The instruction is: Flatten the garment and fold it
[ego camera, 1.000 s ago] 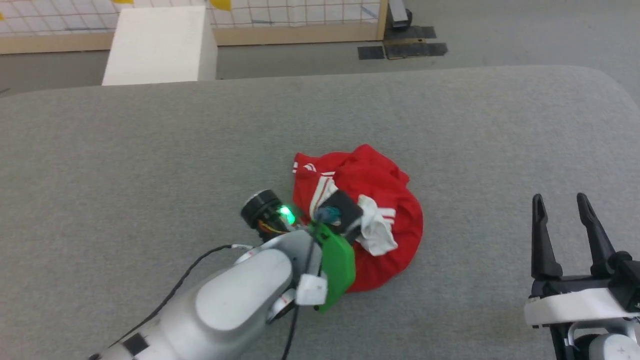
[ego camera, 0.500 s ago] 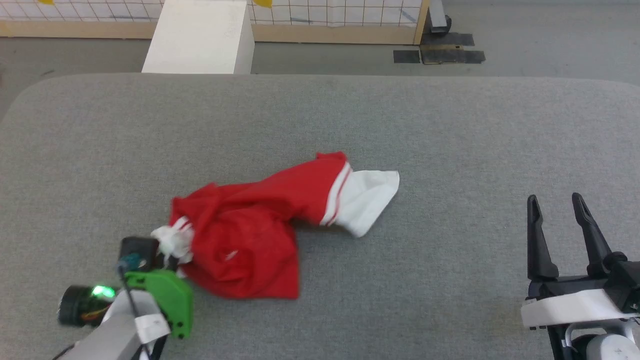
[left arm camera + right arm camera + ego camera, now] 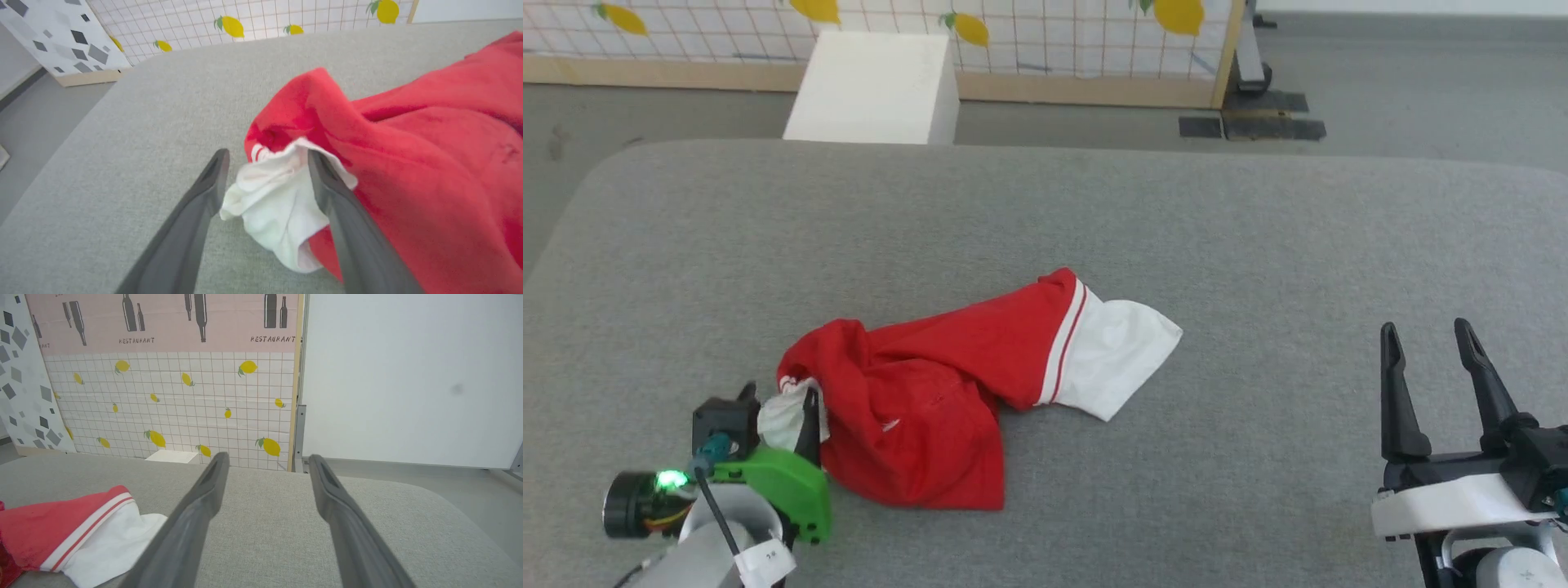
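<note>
Close to the near left corner of the surface (image 3: 1258, 245), the left gripper (image 3: 778, 407) lies low with its jaws apart. One bunched white sleeve (image 3: 271, 200) of the garment (image 3: 915, 392) sits between them. It touches the inner side of one finger (image 3: 327, 192), but nothing is pinched. I judge that this arm stands here because it works on the sleeve end, to draw the cloth out toward the left edge. The right gripper (image 3: 1423, 335) hovers by the near right corner, jaws open and empty, well apart from the cloth. It seems to wait for the other sleeve (image 3: 1123, 359), which points toward it.

The garment lies in the near left part of the surface and reaches to about the middle. It is a red T-shirt of soft cloth, not yet flat. Its body is heaped in thick folds near the left gripper, with a small white logo (image 3: 892, 425) on top. From there a long red band runs to the flat white sleeve, which is edged with red stripes. No number print is showing. Beyond the far edge a white box (image 3: 874, 86) stands on the floor.
</note>
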{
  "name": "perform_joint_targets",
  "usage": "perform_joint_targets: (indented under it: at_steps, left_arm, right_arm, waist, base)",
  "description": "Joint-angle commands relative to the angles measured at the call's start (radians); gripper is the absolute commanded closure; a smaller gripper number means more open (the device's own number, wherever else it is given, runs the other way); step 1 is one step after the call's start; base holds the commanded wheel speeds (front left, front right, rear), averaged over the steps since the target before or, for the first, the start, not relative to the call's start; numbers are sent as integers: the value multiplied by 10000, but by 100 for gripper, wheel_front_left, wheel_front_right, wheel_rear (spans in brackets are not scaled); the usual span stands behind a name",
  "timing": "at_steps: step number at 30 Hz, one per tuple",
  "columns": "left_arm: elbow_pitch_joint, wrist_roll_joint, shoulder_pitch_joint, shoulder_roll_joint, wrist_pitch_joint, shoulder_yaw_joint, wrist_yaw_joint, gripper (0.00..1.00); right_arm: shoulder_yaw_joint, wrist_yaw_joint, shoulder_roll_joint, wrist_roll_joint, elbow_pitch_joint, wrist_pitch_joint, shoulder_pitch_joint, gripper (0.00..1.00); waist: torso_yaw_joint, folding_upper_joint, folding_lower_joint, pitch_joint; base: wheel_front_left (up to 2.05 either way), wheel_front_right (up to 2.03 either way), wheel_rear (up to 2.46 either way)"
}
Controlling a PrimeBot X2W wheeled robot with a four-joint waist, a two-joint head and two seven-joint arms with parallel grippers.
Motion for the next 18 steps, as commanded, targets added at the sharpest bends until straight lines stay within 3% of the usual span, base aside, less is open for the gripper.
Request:
perform_joint_targets:
  at_steps: [1,6,9,12,15,18]
  left_arm:
    - [-528,393,199,96,-76,315,317,0]
    - [-3021,2175,961,43,-85,1852,1404,0]
    - [-4140,3258,1672,-300,-87,2855,1672,0]
    - [-4763,3946,2314,-773,-87,3736,1459,0]
    - [-4855,4392,2864,-1237,-88,4509,935,0]
    - [-4672,4778,3147,-1582,-88,5041,521,0]
  right_arm:
    - [43,-15,1,-149,-40,-49,-79,0]
    - [208,-15,1,-542,-60,-49,-786,0]
    - [616,-15,1,-936,320,-49,-1443,0]
    - [1048,-15,1,-1339,1125,-49,-2201,0]
    - [1656,-15,-124,-1683,2535,-20,-3191,0]
    - [2500,-15,-516,-1659,4021,696,-4389,0]
  waist:
    - [367,0,0,-359]
    - [696,0,0,-460]
    - [805,0,0,-441]
    - [870,0,0,-409]
    - [905,0,0,-334]
    - [956,0,0,-224]
  base:
    - [0,0,0]
    - [0,0,0]
    - [0,0,0]
    - [0,0,0]
    - [0,0,0]
    - [0,0,0]
